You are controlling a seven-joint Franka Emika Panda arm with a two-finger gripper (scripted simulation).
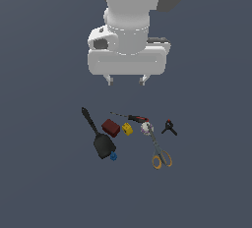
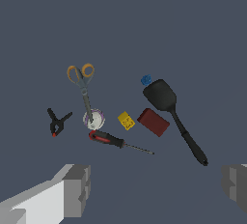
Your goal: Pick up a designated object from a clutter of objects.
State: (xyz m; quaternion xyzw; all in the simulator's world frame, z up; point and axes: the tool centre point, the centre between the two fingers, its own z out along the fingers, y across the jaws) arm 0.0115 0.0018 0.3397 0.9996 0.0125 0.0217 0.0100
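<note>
The designated object, a tiny bright blue chunky piece (image 1: 113, 156) (image 2: 146, 79), lies on the grey floor touching the blade end of the black spatula (image 1: 98, 136) (image 2: 171, 112). It belongs to the clutter of objects: a dark red box (image 1: 110, 128) (image 2: 153, 122), a yellow block (image 1: 127, 129) (image 2: 126, 120), orange-handled scissors (image 1: 159, 151) (image 2: 83, 85), a black clamp (image 1: 169, 128) (image 2: 56, 121) and a red-black thin tool (image 1: 133, 118) (image 2: 116, 142). My gripper (image 1: 126, 80) (image 2: 154, 189) hangs open well above the clutter, holding nothing, its fingers (image 2: 77, 189) wide apart.
A small round white item (image 1: 145, 128) (image 2: 94, 119) sits at the scissors' tip. The flat grey floor (image 1: 49, 173) stretches around the cluster on all sides.
</note>
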